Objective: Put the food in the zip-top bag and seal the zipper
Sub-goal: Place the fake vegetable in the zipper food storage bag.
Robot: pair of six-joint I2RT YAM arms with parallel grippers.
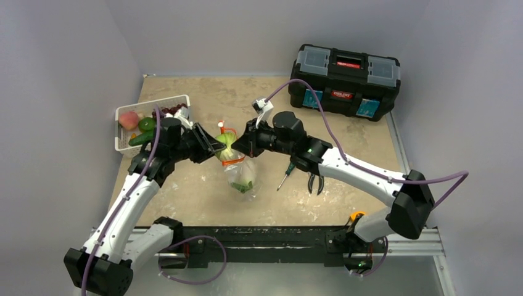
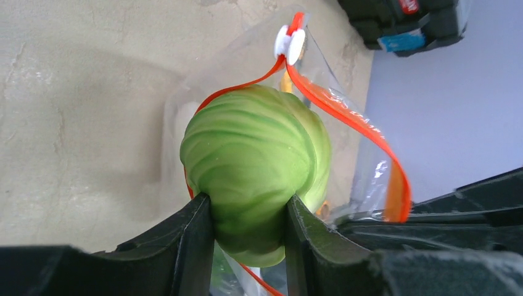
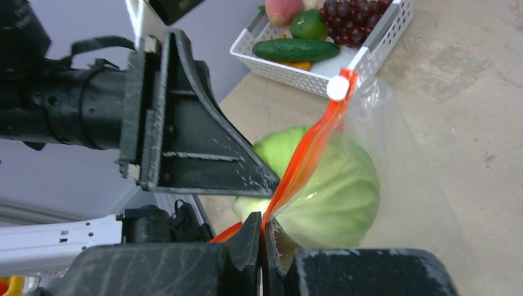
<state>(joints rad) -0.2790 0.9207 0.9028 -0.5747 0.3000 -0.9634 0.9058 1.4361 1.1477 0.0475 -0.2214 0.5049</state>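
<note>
The clear zip-top bag (image 1: 237,172) hangs in mid-table with its mouth up. My left gripper (image 2: 250,206) is shut on the green cabbage (image 2: 253,160) and holds it in the bag's mouth, inside the loop of the orange-red zipper (image 2: 345,117). My right gripper (image 3: 263,222) is shut on the zipper strip (image 3: 308,154) at the bag's rim, right next to the cabbage (image 3: 333,191). A white slider (image 3: 337,88) sits at the strip's far end. Something green (image 1: 245,184) lies at the bag's bottom. The peach (image 1: 128,119), green fruit (image 1: 147,124), cucumber (image 1: 140,139) and grapes (image 1: 174,110) lie in the basket.
The white slotted basket (image 1: 123,114) stands at the far left, close behind my left arm. A black toolbox (image 1: 345,80) stands at the back right. A screwdriver (image 1: 285,176) and pliers (image 1: 314,182) lie on the table under my right arm.
</note>
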